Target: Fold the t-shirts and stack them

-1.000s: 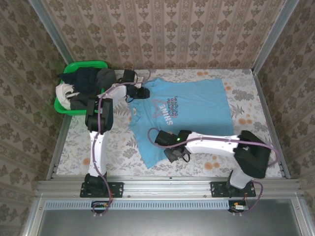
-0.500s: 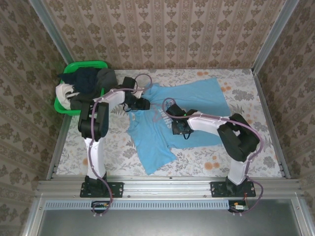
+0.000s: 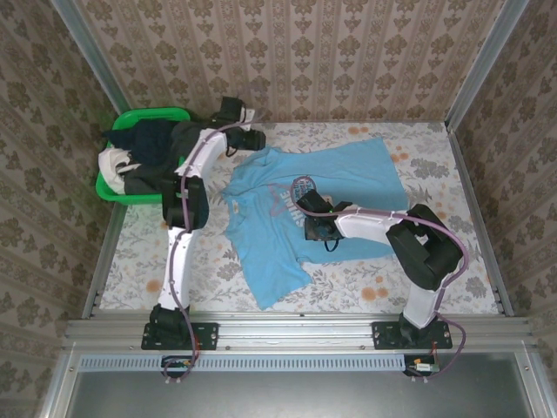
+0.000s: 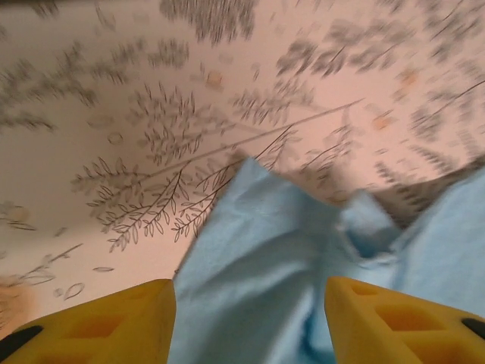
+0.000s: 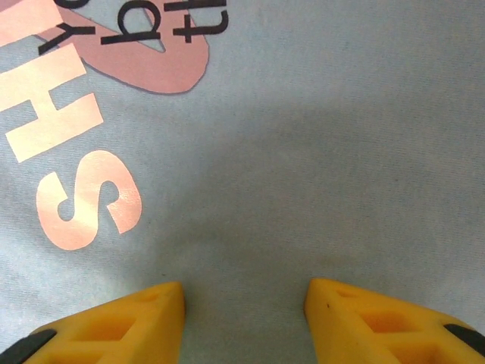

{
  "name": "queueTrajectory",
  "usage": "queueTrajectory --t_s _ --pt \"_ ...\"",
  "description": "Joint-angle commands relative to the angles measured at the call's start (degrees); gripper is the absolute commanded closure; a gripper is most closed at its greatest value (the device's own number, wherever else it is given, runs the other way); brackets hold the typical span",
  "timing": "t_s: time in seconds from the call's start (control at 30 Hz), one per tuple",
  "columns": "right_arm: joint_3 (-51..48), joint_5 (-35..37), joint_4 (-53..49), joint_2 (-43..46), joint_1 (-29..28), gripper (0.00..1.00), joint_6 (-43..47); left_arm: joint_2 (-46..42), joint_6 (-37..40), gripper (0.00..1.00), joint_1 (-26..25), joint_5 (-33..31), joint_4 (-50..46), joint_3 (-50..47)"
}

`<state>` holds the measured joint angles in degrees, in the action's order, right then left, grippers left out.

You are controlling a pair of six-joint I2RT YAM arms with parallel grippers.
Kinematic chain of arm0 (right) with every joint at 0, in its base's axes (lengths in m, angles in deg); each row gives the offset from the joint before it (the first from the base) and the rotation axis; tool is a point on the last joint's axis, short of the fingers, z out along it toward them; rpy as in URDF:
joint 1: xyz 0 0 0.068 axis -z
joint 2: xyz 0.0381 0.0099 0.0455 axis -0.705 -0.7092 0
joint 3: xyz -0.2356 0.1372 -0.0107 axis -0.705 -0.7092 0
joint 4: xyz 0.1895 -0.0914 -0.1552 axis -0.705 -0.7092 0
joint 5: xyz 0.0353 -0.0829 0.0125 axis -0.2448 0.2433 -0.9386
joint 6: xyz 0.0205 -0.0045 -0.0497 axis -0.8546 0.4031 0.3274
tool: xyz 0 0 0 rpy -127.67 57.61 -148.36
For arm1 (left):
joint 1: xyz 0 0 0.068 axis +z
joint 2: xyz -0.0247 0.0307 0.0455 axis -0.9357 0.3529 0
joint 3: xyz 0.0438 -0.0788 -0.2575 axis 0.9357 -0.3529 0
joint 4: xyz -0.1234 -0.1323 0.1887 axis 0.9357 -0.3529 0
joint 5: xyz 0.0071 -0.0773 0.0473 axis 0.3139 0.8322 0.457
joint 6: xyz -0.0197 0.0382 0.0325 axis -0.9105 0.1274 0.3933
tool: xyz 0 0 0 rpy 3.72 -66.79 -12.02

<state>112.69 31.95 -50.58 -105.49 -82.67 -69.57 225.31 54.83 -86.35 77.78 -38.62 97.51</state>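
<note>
**Q:** Wallpaper with a repeating motif closed in the surface, which had a pale floral cover. Where was the light blue t-shirt?

**A:** The light blue t-shirt lay rumpled across the middle of the surface, one end trailing toward the near edge.

**Q:** And the left hand?

**A:** The left hand was at the far side, by the shirt's far-left corner and near the green basket. Its yellow fingers stood wide apart, with a fold of blue cloth running up between them, unpinched.

**Q:** The right hand?

**A:** The right hand was over the shirt's middle. Its fingers were also spread, above flat blue cloth just below the pale letters S and H. I could not tell whether they touched it.

**Q:** Any other clothing?

**A:** A heap of dark cloth and some white cloth filled the basket in the far-left corner.
</note>
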Motion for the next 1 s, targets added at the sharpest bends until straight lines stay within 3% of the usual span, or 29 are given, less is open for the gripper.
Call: queueTrajectory --t_s 0.0,0.1,0.3,0.4,0.5,0.73,0.97 --pt "-2.6 -1.8 -3.6 -0.5 0.5 0.50 -0.9 4.4 2.1 0.44 -0.1 -1.5 -7.1 4.2" --pt "-3.1 -1.6 -3.7 0.4 0.5 0.50 -0.6 5.5 2.0 0.45 -0.3 -2.2 -7.3 4.2" --pt "-3.9 -1.7 -3.8 2.3 0.5 0.50 -0.3 6.0 5.8 0.58 -2.4 -11.5 -11.6 4.9" --pt "-3.7 -1.2 -4.4 2.3 0.7 0.49 0.2 6.2 10.3 0.70 -4.7 -19.2 -13.1 4.9" --pt "-3.9 -1.0 -4.6 2.3 0.8 0.49 0.2 7.4 12.9 0.73 -5.6 -27.1 -14.0 5.8" --pt "-5.5 -0.1 -5.7 3.6 1.3 0.48 -1.6 7.4 4.3 0.75 1.7 -19.8 -15.5 7.3" --pt "-7.9 0.7 -7.4 6.2 1.9 0.46 -3.5 7.5 0.6 0.75 4.8 -17.0 -14.9 8.2"
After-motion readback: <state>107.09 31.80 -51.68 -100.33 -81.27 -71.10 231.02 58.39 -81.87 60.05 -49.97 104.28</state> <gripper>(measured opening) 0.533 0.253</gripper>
